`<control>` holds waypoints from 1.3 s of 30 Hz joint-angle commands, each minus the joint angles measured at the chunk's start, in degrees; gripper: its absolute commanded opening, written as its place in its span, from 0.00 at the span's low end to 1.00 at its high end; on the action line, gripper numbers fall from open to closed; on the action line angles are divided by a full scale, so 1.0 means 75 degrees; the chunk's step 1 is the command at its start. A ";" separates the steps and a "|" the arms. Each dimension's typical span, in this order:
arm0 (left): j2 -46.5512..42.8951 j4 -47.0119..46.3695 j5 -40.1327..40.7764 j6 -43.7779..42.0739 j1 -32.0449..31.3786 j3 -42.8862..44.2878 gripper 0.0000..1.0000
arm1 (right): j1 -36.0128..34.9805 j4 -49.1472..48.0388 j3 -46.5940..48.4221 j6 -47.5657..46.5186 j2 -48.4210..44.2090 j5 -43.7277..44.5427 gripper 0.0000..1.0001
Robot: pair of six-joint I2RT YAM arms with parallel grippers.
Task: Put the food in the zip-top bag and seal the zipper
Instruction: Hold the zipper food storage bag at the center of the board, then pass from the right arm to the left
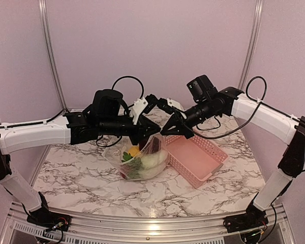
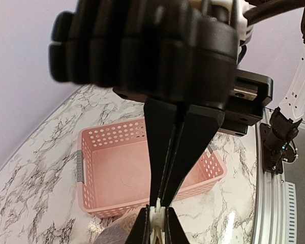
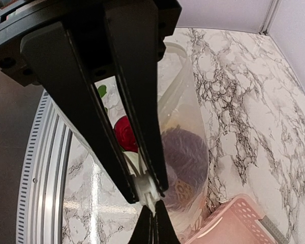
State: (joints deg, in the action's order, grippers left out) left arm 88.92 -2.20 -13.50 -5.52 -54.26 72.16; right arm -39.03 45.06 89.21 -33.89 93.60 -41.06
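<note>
Left tool (image 1: 155, 130): pressed together on the zipper (image 2: 156, 214) at the bag's top edge. Zip-top bag (image 1: 142, 161) hangs below it, belly apparently resting on the desk (image 1: 91, 178), with the food (image 1: 134, 152) inside. Right tool (image 1: 169, 129): likewise pinched on the strip, tip to tip with the left. Pink basket (image 1: 193, 155) just beside the bag.

Judgement: sealing step. Anchor with one tool and run the other along the strip under steady pressure, keeping the edge taut. Slack risks an unsealed gap.
</note>
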 commanded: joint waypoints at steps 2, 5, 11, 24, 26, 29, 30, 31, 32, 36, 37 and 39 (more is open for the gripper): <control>-0.0135 0.0643 0.0174 -0.0050 0.0016 0.0023 0.00 | 0.0214 -0.0188 -0.0167 -0.0035 -0.0448 -0.0005 0.00; -0.0231 0.0815 0.0302 -0.0033 0.0016 -0.0010 0.00 | 0.0265 -0.0261 -0.0320 -0.0065 -0.0551 0.0007 0.00; -0.0224 0.1106 0.0345 -0.0007 0.0016 0.0193 0.00 | 0.0275 -0.0374 -0.0413 -0.0067 -0.0633 -0.0073 0.00; -0.0296 0.1009 0.0317 0.0165 0.0004 0.0235 0.00 | 0.0291 -0.0242 -0.0290 -0.0045 -0.0329 -0.0776 0.40; -0.0288 0.0968 0.0292 0.0195 0.0004 0.0260 0.00 | 0.0191 -0.0099 -0.0105 -0.0118 -0.0126 -0.0795 0.45; -0.0311 0.0905 0.0278 0.0210 0.0004 0.0246 0.00 | 0.0079 -0.0185 0.0012 -0.0103 -0.0009 -0.0738 0.46; -0.0313 0.0903 0.0259 0.0215 0.0001 0.0256 0.00 | 0.0078 -0.0242 0.0037 -0.0057 0.0008 -0.0785 0.47; -0.0305 0.0902 0.0243 0.0220 0.0004 0.0266 0.00 | 0.0082 -0.0293 0.0072 -0.0017 0.0039 -0.0853 0.47; -0.0308 0.0896 0.0224 0.0220 0.0004 0.0275 0.00 | 0.0082 -0.0350 0.0112 0.0054 0.0071 -0.0879 0.47; -0.0289 0.0909 0.0213 0.0232 -0.0002 0.0303 0.00 | 0.0071 -0.0322 0.0298 0.0124 0.0223 -0.1065 0.46; -0.0274 0.0930 0.0223 0.0232 0.0002 0.0314 0.00 | 0.0069 -0.0284 0.0320 0.0118 0.0239 -0.1157 0.45; -0.0258 0.0958 0.0234 0.0238 0.0003 0.0327 0.00 | 0.0059 -0.0249 0.0322 0.0095 0.0237 -0.1325 0.41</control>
State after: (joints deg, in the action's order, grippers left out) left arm 87.33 4.34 -11.49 -4.03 -54.43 73.12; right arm -38.13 42.44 89.17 -33.80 94.63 -47.66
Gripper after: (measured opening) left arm 0.088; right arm 0.436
